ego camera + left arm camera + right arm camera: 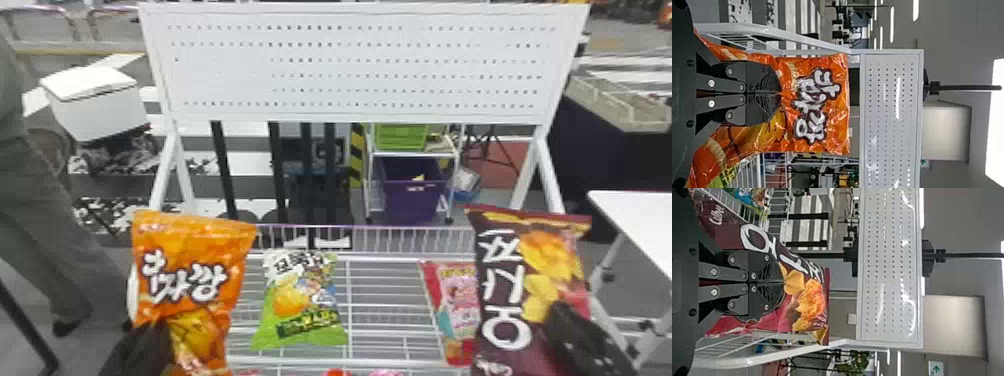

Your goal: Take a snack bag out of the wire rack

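Note:
My left gripper [142, 345] is at the lower left of the head view, against the orange snack bag [195, 270]. In the left wrist view, the left gripper [778, 93] is closed on the orange bag [836, 129], pinching its front. My right gripper [565, 320] is at the lower right, on the dark maroon chip bag [500, 280]. The right wrist view has the right gripper [783, 282] shut on that maroon bag [807, 305]. Both bags stand upright over the sides of the wire rack [375, 258]. A green bag [300, 305] and a pink-red bag [452, 300] lie in the rack.
A white pegboard panel [350, 65] stands behind the rack on angled legs. Tops of red and pink packs [385, 372] show at the bottom edge. A white table [640, 220] is at the right, and a purple bin [412, 200] sits behind the rack.

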